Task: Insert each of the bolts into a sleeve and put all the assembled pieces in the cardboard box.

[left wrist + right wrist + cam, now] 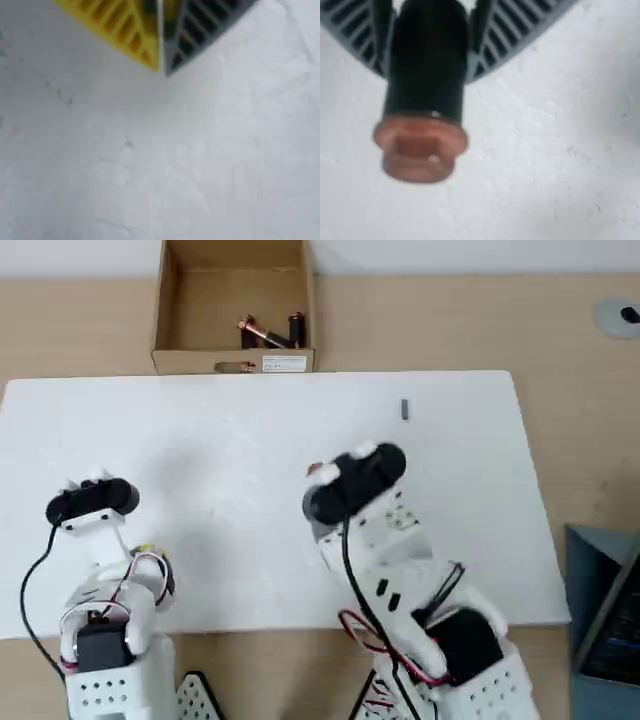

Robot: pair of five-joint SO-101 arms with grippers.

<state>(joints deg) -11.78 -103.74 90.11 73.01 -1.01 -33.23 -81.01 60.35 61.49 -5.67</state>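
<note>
My right gripper (427,75) is shut on a black sleeve (426,55) with a copper bolt's head (419,150) sticking out of its end, held just above the white mat. In the high view this arm stands mid-mat, and the copper end (313,470) peeks out beside it. A small grey piece (404,409) lies on the mat farther back. The cardboard box (165,320) at the back holds assembled pieces (270,332). Another copper piece (235,367) shows at its front wall. My left gripper (161,67) is shut with nothing in it, low over the mat's near left.
The white mat (200,440) covers most of the wooden table. A round grey disc (618,317) sits at the far right corner. A dark blue object (605,620) stands off the mat's right edge.
</note>
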